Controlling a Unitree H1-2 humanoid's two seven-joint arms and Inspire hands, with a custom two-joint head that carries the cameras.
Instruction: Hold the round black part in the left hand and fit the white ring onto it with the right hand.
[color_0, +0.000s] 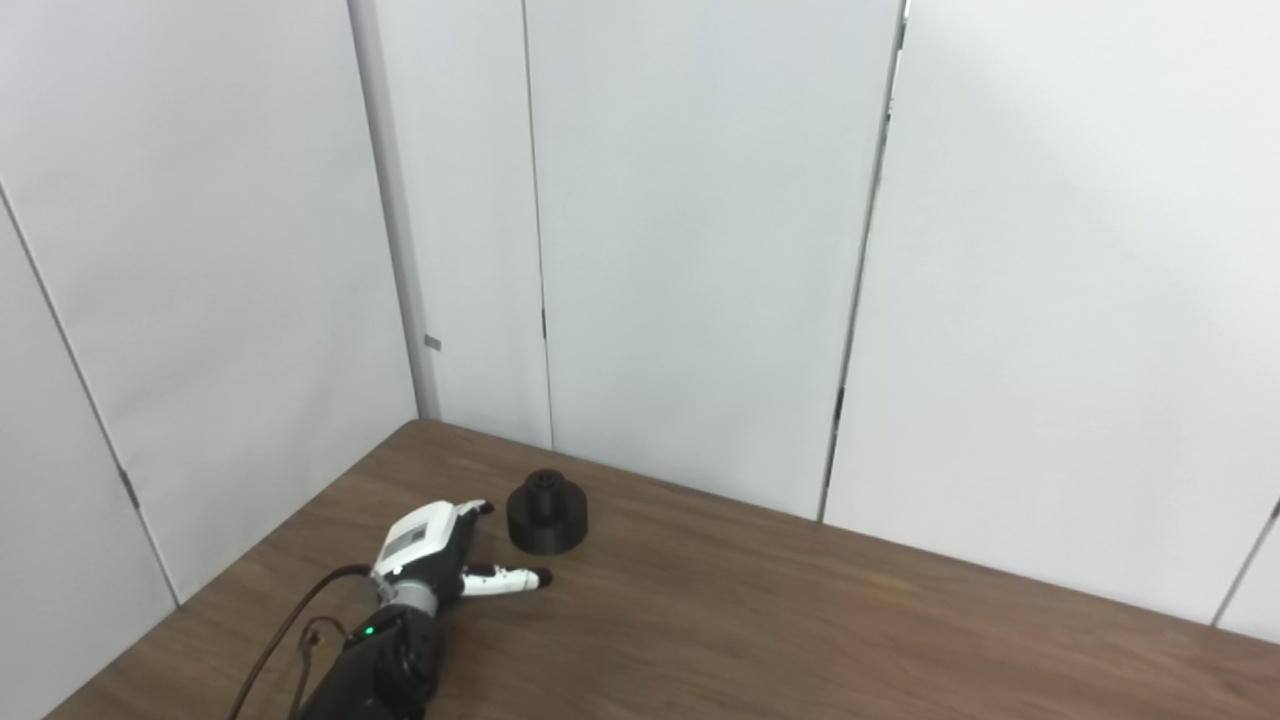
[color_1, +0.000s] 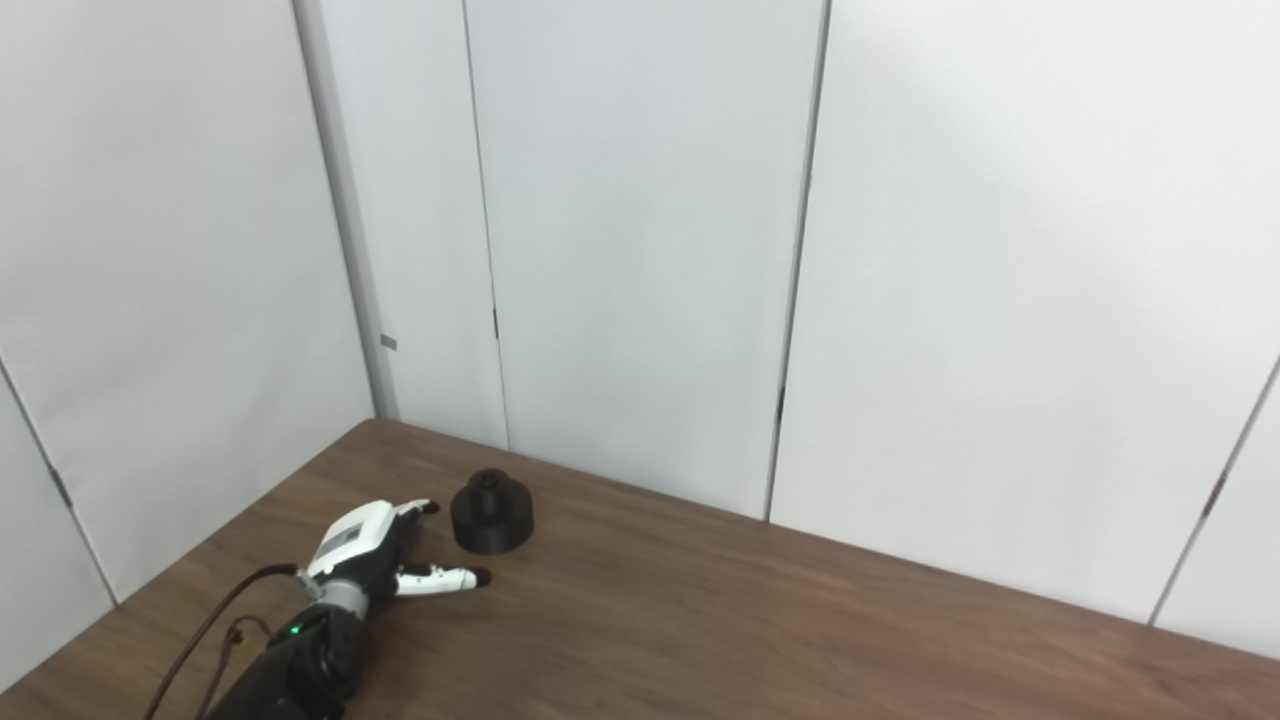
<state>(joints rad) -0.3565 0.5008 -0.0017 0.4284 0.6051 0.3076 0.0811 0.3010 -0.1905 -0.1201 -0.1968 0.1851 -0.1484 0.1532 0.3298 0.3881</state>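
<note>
Though the left hand (color_0: 432, 556) lies spread and empty just beside the round black part (color_0: 546, 513) on the table (color_0: 800, 620), nothing is grasped yet. White ring and right hand: not in view. Everything remains.

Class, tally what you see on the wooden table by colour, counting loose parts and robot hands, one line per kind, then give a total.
Black round part: 1
White ring: 0 in view
White-and-black robot hand (the left hand, open): 1
Total: 2, on the table
</note>
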